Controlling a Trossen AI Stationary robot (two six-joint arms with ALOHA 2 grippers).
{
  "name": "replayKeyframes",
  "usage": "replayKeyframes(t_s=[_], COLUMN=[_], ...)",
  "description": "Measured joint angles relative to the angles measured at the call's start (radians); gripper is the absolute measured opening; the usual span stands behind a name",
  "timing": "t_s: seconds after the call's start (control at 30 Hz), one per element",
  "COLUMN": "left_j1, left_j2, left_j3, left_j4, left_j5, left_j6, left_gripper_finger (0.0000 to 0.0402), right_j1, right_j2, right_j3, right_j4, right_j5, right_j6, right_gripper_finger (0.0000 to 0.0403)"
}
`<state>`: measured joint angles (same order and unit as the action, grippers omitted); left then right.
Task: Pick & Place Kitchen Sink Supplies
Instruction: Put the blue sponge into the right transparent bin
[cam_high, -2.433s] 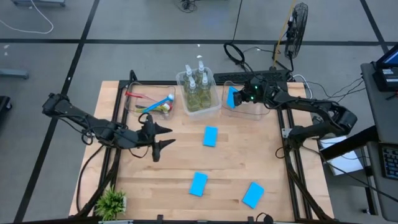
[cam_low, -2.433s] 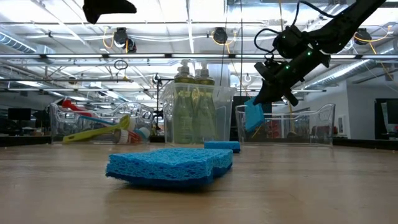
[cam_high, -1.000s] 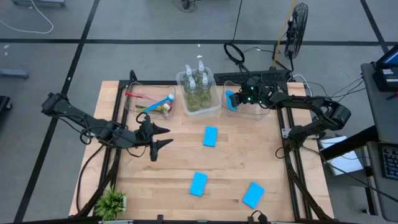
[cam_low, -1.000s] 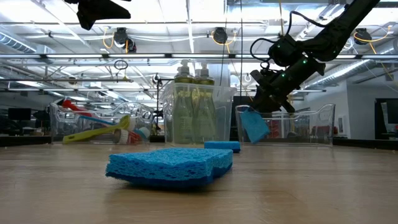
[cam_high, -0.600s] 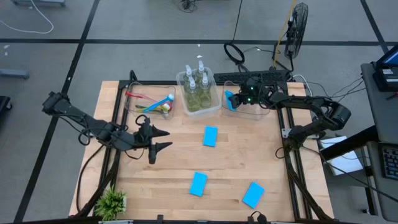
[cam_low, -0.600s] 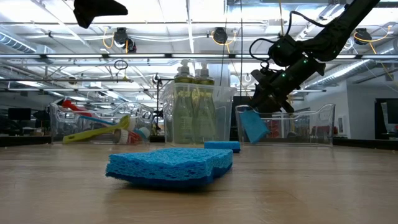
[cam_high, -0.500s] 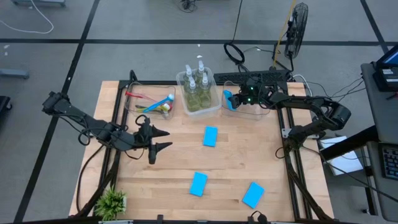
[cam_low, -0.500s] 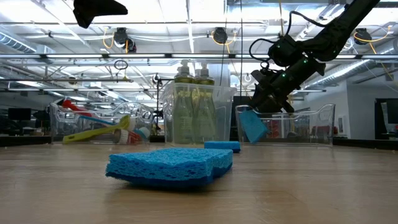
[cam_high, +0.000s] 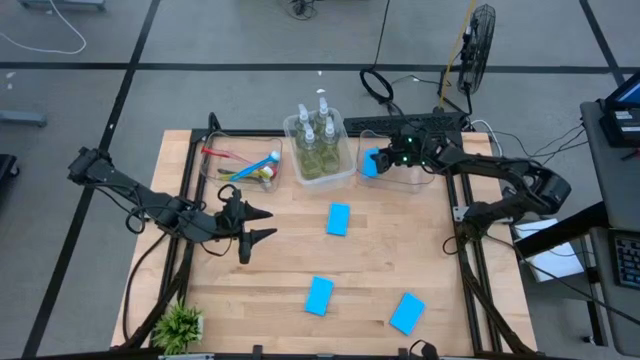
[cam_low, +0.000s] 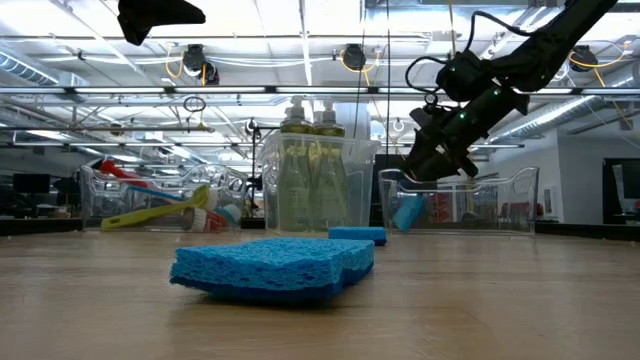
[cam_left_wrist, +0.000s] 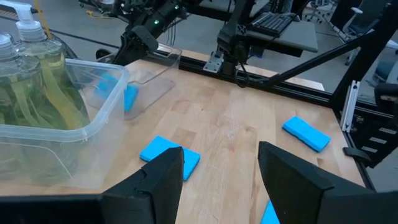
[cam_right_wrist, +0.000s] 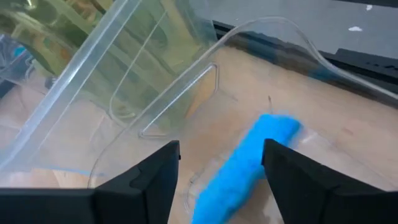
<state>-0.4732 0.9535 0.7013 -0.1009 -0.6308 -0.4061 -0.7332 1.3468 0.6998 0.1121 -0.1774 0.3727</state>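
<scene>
Over the right clear bin (cam_high: 400, 170) my right gripper (cam_high: 382, 160) hangs open, a light-blue sponge (cam_right_wrist: 249, 162) below and between its fingers, apart from them in the low view. That sponge (cam_low: 407, 212) sits tilted inside the bin, near the wall on the bottle bin's side. Three more sponges (cam_high: 339, 219) (cam_high: 319, 295) (cam_high: 407, 313) lie flat on the table. Soap bottles (cam_high: 318, 140) stand in the middle bin, brushes (cam_high: 240, 165) lie in the left bin. My left gripper (cam_high: 272, 220) waits open above the table's left middle.
A small potted plant (cam_high: 180, 325) stands at the near left corner. The three clear bins line the far edge. Bare wood lies between the loose sponges. Black frame rails (cam_left_wrist: 249, 68) and cables run along the table's far and right sides.
My right gripper has let go of the sponge; the sponge, earlier hanging tilted from its fingers at the bin's rim, has dropped lower into the right bin. My left arm has kept still.
</scene>
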Motion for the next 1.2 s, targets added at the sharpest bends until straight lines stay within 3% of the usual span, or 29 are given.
replayKeyframes(t_s=[0.33,0.63,0.8,1.2], left_j1=[0.000,0.000,0.000,0.000], left_j2=[0.000,0.000,0.000,0.010], left_j3=[0.000,0.001,0.001,0.001], left_j4=[0.000,-0.041,-0.043,-0.078], left_j5=[0.000,0.000,0.000,0.002], left_j6=[0.000,-0.046,-0.048,-0.101], left_gripper_finger=[0.0209,0.0209,0.0209,0.0209], right_j1=[0.003,0.009,0.041,0.175], right_j2=[-0.096,-0.197,-0.255,-0.397], right_j3=[0.000,0.000,0.000,0.000], right_j4=[-0.050,-0.053,-0.052,-0.050], right_j5=[0.015,-0.298,-0.396,-0.403], right_j6=[-0.018,0.013,0.027,0.054], right_gripper_finger=[0.0210,0.0210,0.0210,0.0210])
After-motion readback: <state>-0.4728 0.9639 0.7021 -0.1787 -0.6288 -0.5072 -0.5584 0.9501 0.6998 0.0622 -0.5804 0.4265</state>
